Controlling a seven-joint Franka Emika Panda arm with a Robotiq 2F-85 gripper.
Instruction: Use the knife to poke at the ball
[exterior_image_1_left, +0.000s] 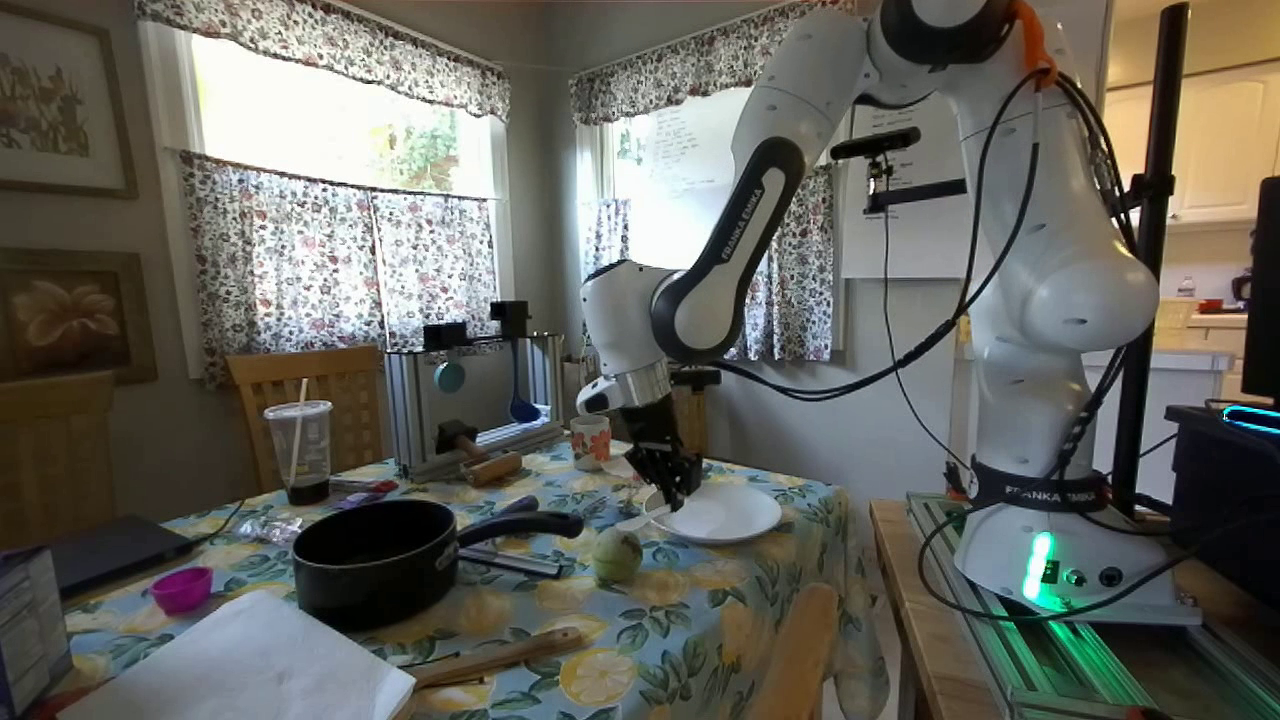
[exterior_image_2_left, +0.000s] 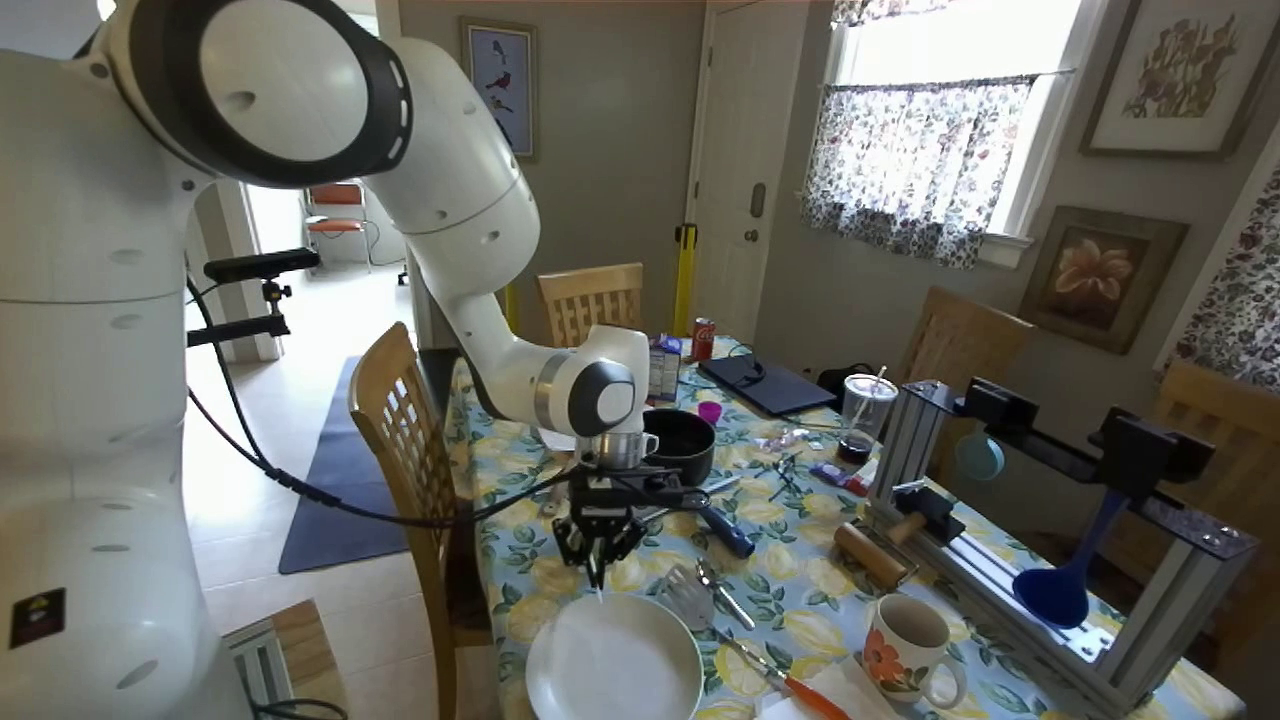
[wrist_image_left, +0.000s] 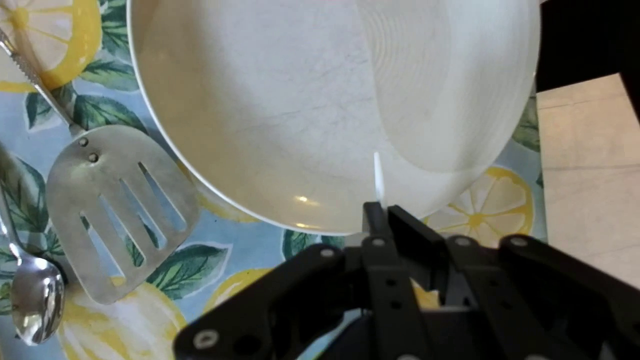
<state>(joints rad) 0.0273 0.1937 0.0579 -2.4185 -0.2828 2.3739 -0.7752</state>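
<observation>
White knife (exterior_image_1_left: 641, 519) in gripper (wrist_image_left: 383, 208) — ball (exterior_image_1_left: 617, 556) nearby

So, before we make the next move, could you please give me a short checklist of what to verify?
1. Knife held by the gripper: ok, the jaws are shut on it.
2. Ball on the tablecloth, apart from the plate: ok, seen in an exterior view.
3. An end of the knife pointing the ball's way: ok, one sticks out towards it in an exterior view.
4. That end being the blade: cannot tell.
5. Knife touching the ball: cannot tell from this angle.
6. Ball in sight of the wrist camera: not ok, it does not show there.
</observation>
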